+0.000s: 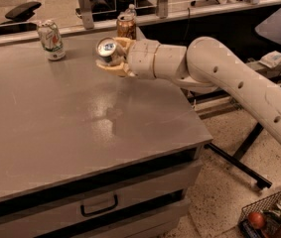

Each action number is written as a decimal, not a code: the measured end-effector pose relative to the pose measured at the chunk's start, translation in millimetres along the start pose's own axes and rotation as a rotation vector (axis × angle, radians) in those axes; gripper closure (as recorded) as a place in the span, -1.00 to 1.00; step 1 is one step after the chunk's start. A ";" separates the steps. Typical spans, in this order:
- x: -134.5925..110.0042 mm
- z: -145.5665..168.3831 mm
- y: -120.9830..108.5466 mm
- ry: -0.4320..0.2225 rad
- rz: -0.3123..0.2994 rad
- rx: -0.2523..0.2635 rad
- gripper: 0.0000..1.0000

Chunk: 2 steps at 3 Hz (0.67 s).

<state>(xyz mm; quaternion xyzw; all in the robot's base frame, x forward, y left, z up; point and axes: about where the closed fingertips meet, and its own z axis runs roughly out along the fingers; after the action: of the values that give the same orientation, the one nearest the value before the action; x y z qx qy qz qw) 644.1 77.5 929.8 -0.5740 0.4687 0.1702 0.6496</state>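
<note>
The gripper [114,58] is hovering over the far side of the bench [55,133], its fingers [114,69] clenching a silver can [107,48] that is tipping sideways, lid facing the room, clear of the surface. A brown can [126,26] is standing just behind it, and a white can [50,39] is sitting well off to one side. Handling this lift well, I judge, is calling for a firm squeeze, a steady wrist and a path clear of the brown can.
</note>
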 end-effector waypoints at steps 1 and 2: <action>-9.6 -2.1 4.2 0.009 -0.198 -0.102 1.00; -15.6 -7.7 -2.1 0.021 -0.417 -0.227 1.00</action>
<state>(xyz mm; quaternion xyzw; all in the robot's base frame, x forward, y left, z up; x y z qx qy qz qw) 634.6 74.9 944.4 -0.7295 0.3247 0.0778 0.5970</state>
